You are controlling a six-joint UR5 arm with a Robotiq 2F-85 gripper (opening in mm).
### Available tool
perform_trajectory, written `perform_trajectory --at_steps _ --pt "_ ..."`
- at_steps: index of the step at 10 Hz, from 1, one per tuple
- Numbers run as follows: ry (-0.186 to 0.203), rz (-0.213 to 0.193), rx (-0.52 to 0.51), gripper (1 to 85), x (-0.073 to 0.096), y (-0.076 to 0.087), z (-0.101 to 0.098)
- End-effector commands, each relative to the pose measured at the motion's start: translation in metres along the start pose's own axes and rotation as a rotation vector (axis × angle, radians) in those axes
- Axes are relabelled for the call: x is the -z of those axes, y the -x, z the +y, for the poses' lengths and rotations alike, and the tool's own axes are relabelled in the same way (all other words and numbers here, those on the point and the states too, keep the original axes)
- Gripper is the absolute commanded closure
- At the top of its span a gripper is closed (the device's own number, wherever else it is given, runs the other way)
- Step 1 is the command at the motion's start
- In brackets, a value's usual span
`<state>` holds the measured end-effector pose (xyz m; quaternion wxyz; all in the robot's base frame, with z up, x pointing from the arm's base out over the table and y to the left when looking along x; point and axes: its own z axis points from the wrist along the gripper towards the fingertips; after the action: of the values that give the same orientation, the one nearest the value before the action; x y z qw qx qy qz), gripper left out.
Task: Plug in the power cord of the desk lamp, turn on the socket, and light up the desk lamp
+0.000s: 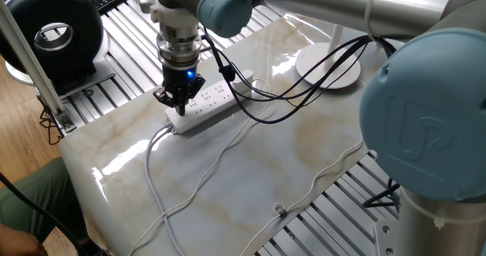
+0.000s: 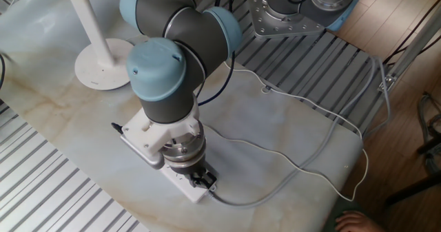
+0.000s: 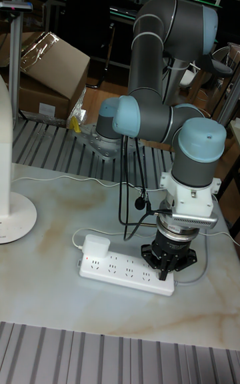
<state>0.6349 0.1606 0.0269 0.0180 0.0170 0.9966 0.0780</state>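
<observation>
White plug (image 3: 96, 246) already sits in the socket (image 3: 127, 271), at the end nearest the desk lamp (image 3: 15, 214). At the opposite end the end effector (image 3: 168, 263) (fingers look pinched together, holding nothing) should press straight down on the button, gently.

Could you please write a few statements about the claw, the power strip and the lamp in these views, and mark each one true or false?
1. The claw is over the end of the socket where its thick cable leaves. True.
2. A white plug sits in the socket's other end. True.
3. The desk lamp lies tipped over. False: it stands upright on its disc base.
4. The claw is holding the plug. False: the plug is at the opposite end.
</observation>
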Motion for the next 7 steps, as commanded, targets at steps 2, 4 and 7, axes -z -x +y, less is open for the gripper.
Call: perform_trajectory --at_steps 2,4,7 --pt "0.045 -0.019 0.024 84.7 0.003 0.003 -0.004" --pt "0.032 -0.039 0.023 84.7 -0.005 0.008 0.000" --pt "0.046 -0.022 0.045 84.7 0.007 0.004 -0.006"
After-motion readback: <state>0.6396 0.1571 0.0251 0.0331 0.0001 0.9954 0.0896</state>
